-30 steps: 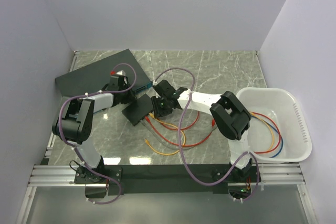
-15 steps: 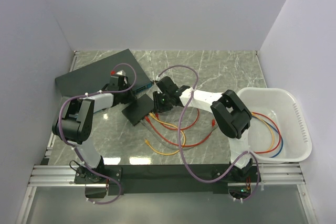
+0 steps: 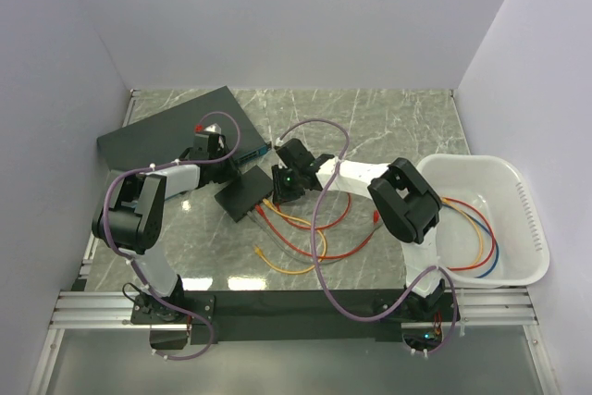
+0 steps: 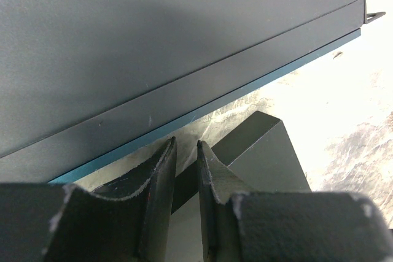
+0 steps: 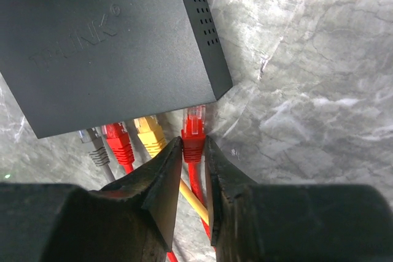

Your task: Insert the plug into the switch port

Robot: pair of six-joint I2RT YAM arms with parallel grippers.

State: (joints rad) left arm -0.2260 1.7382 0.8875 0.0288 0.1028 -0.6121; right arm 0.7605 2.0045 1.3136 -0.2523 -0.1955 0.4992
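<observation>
Your right claw (image 5: pixel 193 151) is clamped on the plug (image 5: pixel 194 128). Both fingers press the red boot just behind the clear head, and the cable trails back toward you beneath them. The head points at the near face of the small black switch (image 5: pixel 104 41), right by its right-hand corner. It sits just beside the yellow plug (image 5: pixel 149 134), with a second red plug (image 5: pixel 118 139) and a grey plug (image 5: pixel 95 148) further left along the same face. The port itself hides under the box's top edge in the wrist view, so you cannot tell whether the tip has entered or only rests against the face.

Your left claw (image 4: pixel 186 157) hangs on the far-left side of the switch, between it and the large slab with the blue strip (image 4: pixel 153 47). Its fingers stand narrow, with a thin slit between them and nothing seen in it.

To do this step well, square the plug to the face first. The switch lies skewed on the bench (image 5: pixel 295 90), so match that angle rather than the bench edge. Line the head up with the free socket next to the yellow one, and don't drift past the corner. Then push straight along the plug's own axis, slowly, keeping the cable slack. The light box will likely slide away under the push — bring the left claw against its far side to brace it. If the head jams or tilts, back off a little and re-aim instead of forcing it.
</observation>
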